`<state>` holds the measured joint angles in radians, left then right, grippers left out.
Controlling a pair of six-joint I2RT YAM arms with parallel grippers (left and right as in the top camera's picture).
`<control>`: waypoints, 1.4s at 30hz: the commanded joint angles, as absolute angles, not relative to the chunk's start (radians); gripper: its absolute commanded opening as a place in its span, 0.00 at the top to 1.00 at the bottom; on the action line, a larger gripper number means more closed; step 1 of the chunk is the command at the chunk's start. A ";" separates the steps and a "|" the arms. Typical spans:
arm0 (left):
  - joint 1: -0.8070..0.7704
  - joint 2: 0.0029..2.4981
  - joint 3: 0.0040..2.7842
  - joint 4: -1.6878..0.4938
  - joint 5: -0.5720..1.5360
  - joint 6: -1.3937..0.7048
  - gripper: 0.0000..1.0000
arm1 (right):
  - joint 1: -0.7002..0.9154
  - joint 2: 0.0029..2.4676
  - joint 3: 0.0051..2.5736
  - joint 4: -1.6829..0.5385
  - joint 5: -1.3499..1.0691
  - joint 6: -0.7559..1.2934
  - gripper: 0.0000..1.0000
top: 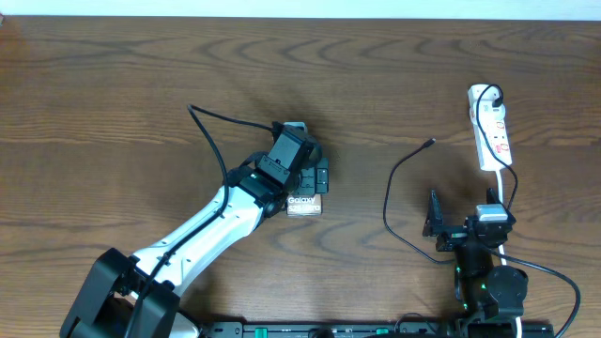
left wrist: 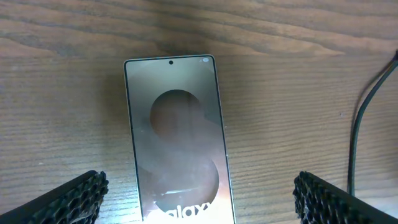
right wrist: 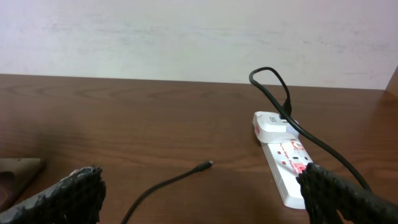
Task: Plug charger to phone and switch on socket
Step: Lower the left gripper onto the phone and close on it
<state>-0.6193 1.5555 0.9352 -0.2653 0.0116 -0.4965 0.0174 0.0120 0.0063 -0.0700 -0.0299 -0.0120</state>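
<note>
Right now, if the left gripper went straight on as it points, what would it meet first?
Probably the phone: it lies flat right ahead of the open left gripper; nothing else shows between.

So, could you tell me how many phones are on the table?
1. The Galaxy phone lies face up near the middle of the table, directly below the open left gripper. That arm covers part of it, so another could be hidden.

Table [top: 113, 84]: brown wood-grain top. The phone [left wrist: 177, 137] lay flat, face up, left of centre. The socket [top: 492, 131] lay at the right side, its white cord [top: 512, 183] trailing from the near end. The charger [top: 388, 202] had its black plug at the socket's far end. Its loose connector [top: 430, 143] rested on bare wood between socket and phone, touching neither.
</note>
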 commanded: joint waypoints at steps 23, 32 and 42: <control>-0.676 1.677 0.960 -0.144 -0.200 -0.477 0.02 | 0.027 0.009 0.005 -0.074 -0.029 -0.020 0.01; -0.676 1.749 0.960 -0.110 -0.204 -0.500 0.02 | 0.027 0.009 0.006 -0.074 -0.029 -0.020 0.01; -0.676 1.825 0.960 -0.113 -0.199 -0.517 0.02 | 0.027 0.009 0.005 -0.074 -0.030 -0.020 0.01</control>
<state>-0.6754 1.7859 0.9363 -0.1097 -0.1841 -0.4984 0.0174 0.0120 0.0063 -0.0700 -0.0299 -0.0120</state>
